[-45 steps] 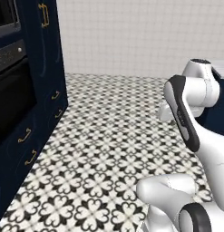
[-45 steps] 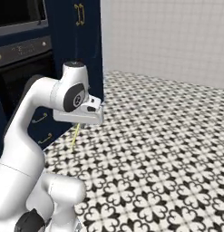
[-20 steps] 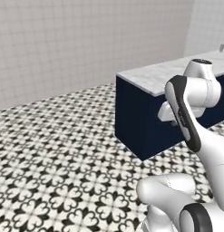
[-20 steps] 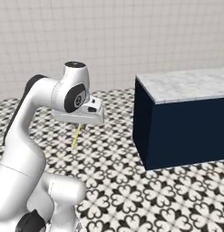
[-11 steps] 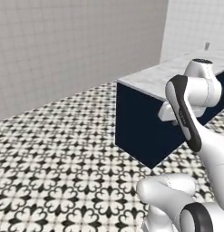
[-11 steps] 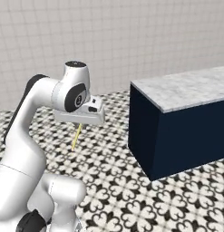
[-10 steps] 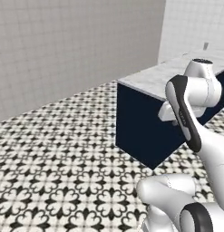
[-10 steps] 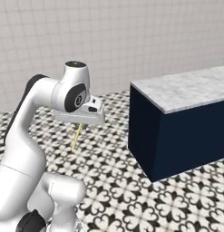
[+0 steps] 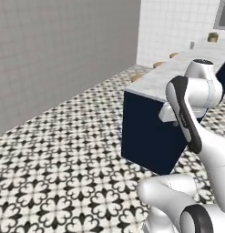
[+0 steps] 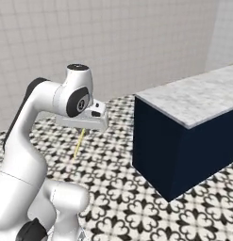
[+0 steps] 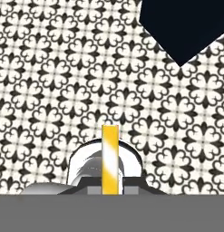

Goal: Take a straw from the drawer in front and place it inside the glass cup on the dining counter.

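Note:
My gripper (image 10: 84, 130) is shut on the straw (image 10: 79, 144), a thin pale yellow stick that hangs down from the fingers over the patterned floor. In the hand view the straw (image 11: 110, 156) stands straight up from between the fingertips of the gripper (image 11: 110, 186). The dining counter (image 10: 192, 97), marble-topped with a navy base, stands to the right of the gripper, several hand lengths away. In the left base view the dining counter (image 9: 152, 84) runs away from me, and the small glass cup (image 9: 192, 45) stands far down it. The drawer is out of view.
A gold-potted succulent (image 9: 213, 36) stands beyond the cup. Wooden stools (image 9: 136, 78) line the counter's left side. The navy corner of the counter (image 11: 186, 27) shows in the hand view. Black-and-white tiled floor (image 9: 59, 154) stretches to the left, bounded by a grey wall (image 9: 63, 50).
The whole picture has shifted as the base moved: the counter's near corner now stands closer and its length runs into the distance. The straw stays in the shut gripper.

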Controlling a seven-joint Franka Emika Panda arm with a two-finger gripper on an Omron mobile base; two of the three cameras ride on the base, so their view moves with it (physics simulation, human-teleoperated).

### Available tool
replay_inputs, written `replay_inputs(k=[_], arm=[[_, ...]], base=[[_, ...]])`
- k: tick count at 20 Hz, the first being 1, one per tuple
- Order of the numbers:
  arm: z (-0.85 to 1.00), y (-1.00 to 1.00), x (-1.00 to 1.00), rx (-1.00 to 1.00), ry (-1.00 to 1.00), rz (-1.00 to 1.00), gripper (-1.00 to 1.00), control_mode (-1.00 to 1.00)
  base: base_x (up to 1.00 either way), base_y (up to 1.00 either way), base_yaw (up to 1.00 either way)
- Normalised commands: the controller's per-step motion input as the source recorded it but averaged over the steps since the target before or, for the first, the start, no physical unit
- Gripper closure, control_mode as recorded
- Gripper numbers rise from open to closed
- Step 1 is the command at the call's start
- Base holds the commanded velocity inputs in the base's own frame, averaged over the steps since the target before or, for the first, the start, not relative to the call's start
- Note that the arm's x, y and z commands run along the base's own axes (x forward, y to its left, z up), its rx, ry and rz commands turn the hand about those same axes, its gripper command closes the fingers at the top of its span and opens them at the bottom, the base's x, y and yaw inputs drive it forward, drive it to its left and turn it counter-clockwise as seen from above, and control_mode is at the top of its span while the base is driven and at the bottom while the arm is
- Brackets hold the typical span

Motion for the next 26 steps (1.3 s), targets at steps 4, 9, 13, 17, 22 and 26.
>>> replay_inputs(k=[4,9,13,17,22,26], arm=[[0.0,0.0,0.0,0.0,0.0,0.0,1.0,1.0],[0.0,0.0,0.0,0.0,0.0,0.0,1.0,1.0],[0.0,0.0,0.0,0.0,0.0,0.0,1.0,1.0],[0.0,0.0,0.0,0.0,0.0,0.0,1.0,1.0],[0.0,0.0,0.0,0.0,0.0,0.0,1.0,1.0],[0.0,0.0,0.0,0.0,0.0,0.0,1.0,1.0]], base=[[0.6,1.0,-0.37],[0.57,1.0,-0.37],[0.55,1.0,-0.38],[0.54,1.0,-0.39],[0.6,1.0,-0.39],[0.62,1.0,-0.4]])
